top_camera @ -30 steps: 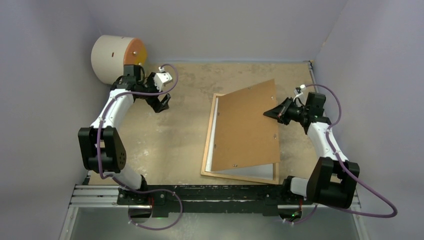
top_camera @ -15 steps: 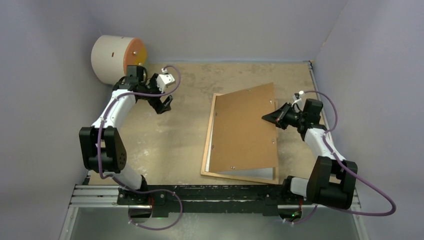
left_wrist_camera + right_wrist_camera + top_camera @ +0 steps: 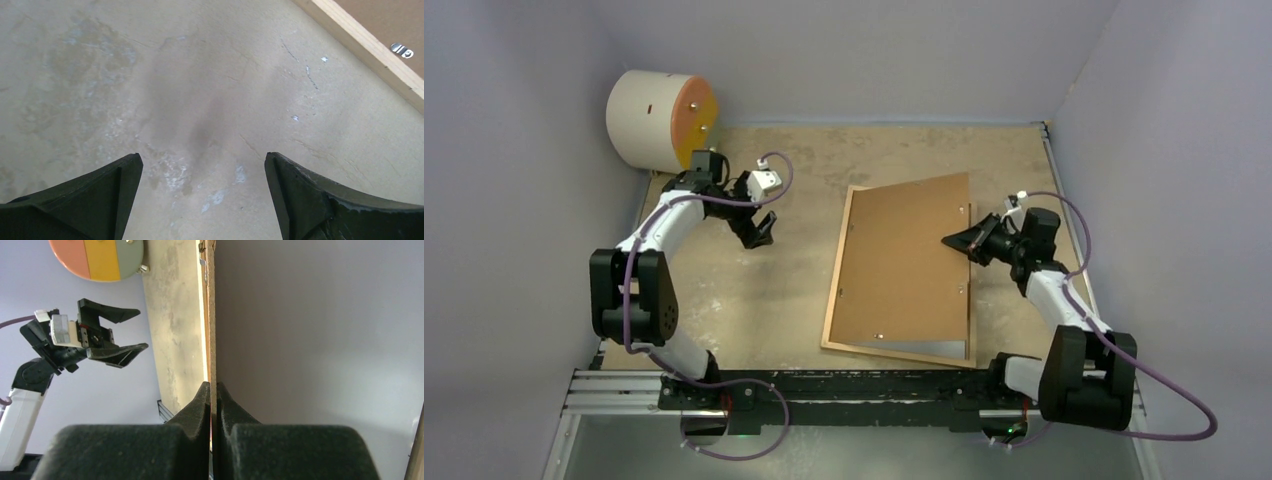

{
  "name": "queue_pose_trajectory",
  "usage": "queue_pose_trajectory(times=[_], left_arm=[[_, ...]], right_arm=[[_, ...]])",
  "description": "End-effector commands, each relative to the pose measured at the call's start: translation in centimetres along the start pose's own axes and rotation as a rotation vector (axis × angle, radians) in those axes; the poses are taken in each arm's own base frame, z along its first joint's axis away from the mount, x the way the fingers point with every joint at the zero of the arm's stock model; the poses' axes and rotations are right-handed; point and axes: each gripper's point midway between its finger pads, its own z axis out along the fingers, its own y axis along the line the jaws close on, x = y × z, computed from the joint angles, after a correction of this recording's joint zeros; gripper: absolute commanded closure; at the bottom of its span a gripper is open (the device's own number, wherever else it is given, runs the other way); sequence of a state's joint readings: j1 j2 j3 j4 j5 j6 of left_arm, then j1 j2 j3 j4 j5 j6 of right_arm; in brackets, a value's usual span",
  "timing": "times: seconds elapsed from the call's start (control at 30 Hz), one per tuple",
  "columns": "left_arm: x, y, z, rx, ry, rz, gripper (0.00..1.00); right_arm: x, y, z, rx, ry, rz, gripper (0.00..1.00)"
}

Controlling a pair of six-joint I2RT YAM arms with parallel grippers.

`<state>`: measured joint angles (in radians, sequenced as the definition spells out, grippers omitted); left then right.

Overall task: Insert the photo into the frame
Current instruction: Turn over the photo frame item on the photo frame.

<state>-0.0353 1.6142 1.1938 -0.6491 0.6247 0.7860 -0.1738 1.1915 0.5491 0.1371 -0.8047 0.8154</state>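
- At the frame's (image 3: 837, 268) right-hand rail, the brown backing sheet (image 3: 904, 260) is pinched by its edge between the right arm's (image 3: 1056, 292) jaws, which are pressed together on it.
- Left of the frame, the left arm's (image 3: 664, 218) jaws are held spread wide over bare surface (image 3: 754, 300), with nothing between them.
- The frame is laid back-up on the surface, and most of it is covered by the backing sheet, which is set slightly askew to the rails.
- The photo is not plainly seen. A pale strip is shown along the frame's near rail, below the sheet; whether it is the print's white back or the pane cannot be told.
- The step in hand is judged to be the seating of the backing sheet in the frame's recess, with the photo presumably beneath it.
- For the next move, the sheet would need to be squared to the rails, lowered flat and released; the small metal tabs (image 3: 401, 49) on the sheet would then have to be turned to hold it in the frame.
- No brand, label or writing can be read; only a three-coloured disc is seen on the drum (image 3: 656, 118) far left of the frame.
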Motion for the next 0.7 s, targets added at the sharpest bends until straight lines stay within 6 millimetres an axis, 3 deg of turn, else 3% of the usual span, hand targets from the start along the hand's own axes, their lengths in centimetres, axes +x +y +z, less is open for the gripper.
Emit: queue_pose_trajectory(times=[0.0,0.13,0.3,0.57,0.63,0.67], left_arm=[[0.0,-1.0,1.0,0.034,-0.028,0.021,0.0],[0.5,-1.2,0.8,0.025,-0.012,0.034,0.0],[1.5,-1.6,0.6,0.012,0.011,0.044,0.0],[2.0,-1.8,0.6,0.002,0.019,0.036,0.0],[2.0,-1.8,0.6,0.001,0.02,0.033,0.0],[2.0,-1.8,0.6,-0.001,0.019,0.032,0.0]], right_arm=[[0.8,0.9,1.8,0.002,0.006,-0.044,1.0],[2.1,1.2,3.9,0.026,0.059,-0.068,1.0],[2.1,1.3,5.2,0.063,0.04,-0.088,0.98],[2.7,0.9,7.3,0.272,0.061,-0.195,0.49],[2.7,0.6,7.4,0.331,0.061,-0.218,0.29],[2.7,0.2,7.3,0.365,0.057,-0.234,0.08]])
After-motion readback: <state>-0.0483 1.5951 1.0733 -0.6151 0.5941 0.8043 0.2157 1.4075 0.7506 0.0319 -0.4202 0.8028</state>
